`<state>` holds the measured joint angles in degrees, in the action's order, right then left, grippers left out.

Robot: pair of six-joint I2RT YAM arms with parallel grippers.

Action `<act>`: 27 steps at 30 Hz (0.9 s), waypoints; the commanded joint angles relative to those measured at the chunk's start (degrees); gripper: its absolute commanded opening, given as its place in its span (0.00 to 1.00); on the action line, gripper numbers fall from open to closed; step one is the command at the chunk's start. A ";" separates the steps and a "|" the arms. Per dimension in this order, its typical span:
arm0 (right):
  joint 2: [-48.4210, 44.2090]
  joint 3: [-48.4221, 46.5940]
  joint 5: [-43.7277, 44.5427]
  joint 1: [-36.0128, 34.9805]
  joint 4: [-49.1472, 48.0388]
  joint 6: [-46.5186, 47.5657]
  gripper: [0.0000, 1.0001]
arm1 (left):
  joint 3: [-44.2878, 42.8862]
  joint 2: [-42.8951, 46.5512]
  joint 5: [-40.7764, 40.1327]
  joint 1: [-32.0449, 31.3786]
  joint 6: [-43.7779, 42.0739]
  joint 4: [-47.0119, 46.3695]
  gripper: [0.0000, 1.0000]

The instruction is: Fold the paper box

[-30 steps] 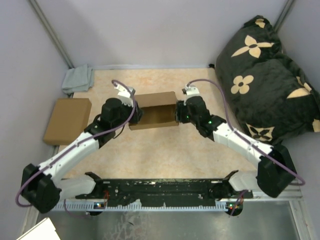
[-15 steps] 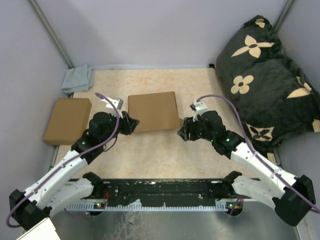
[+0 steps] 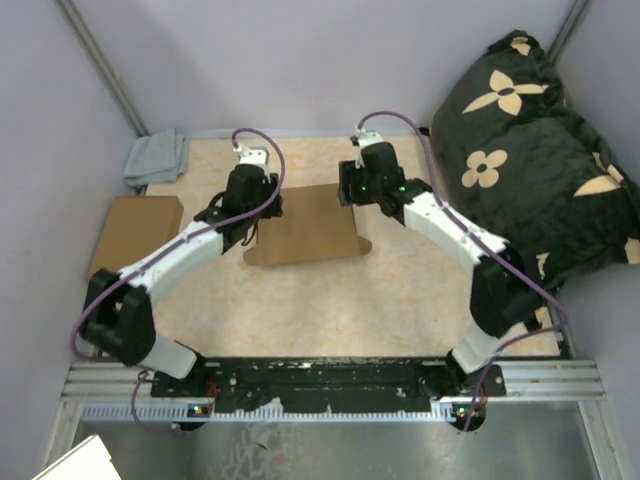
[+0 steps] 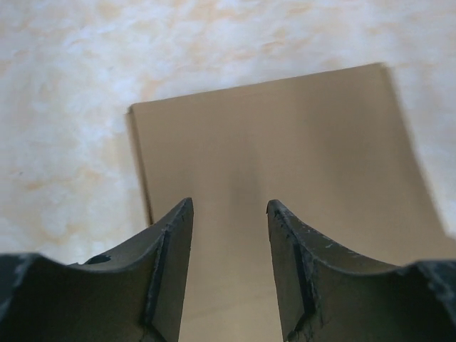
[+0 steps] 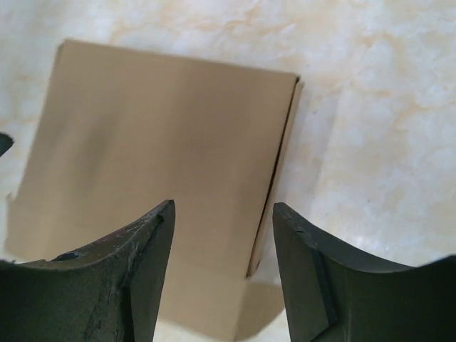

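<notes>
Where pale walls [image 3: 300, 60] enclose marbled tabletop [image 3: 320, 300], paper box [image 3: 305, 225] flat

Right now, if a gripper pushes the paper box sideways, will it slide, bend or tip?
The paper box lies flat and low, so it would probably slide, not tip. It looks like thin cardboard: likely light, and its edges may buckle under a hard push.
</notes>
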<state>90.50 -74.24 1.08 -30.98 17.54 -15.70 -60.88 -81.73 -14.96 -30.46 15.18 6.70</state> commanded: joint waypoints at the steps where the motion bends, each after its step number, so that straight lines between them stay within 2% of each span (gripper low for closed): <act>1: 11.12 -6.03 2.53 1.67 -1.66 -0.01 0.58 | -0.31 -9.10 -1.86 4.50 1.83 -0.33 0.53; 5: 18.94 -5.34 0.17 1.74 -2.48 -0.62 0.56 | 0.54 -16.86 0.95 5.41 2.96 0.74 0.53; 8: 20.74 -1.54 -0.23 1.76 -4.83 -1.72 0.55 | 1.98 -19.33 2.65 5.44 3.86 0.47 0.52; 14: 17.61 5.94 -3.10 1.78 -10.22 -3.78 0.54 | 5.80 -18.81 5.79 5.34 4.42 -2.72 0.47; 20: 11.10 12.40 -5.84 1.78 -14.52 -7.98 0.52 | 5.93 -16.94 13.59 4.24 4.68 -6.13 0.45; 23: 9.21 14.20 -3.52 1.80 -15.42 -9.11 0.52 | 4.36 -16.83 18.03 3.44 3.19 -8.66 0.43; 27: 9.11 11.68 0.76 1.80 -11.64 -8.41 0.53 | 0.99 -18.72 20.82 3.22 3.77 -6.65 0.43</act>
<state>100.22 -61.36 1.32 -27.92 2.24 -22.87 -57.69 -97.78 -6.50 -24.49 17.98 -2.42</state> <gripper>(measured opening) 0.520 0.461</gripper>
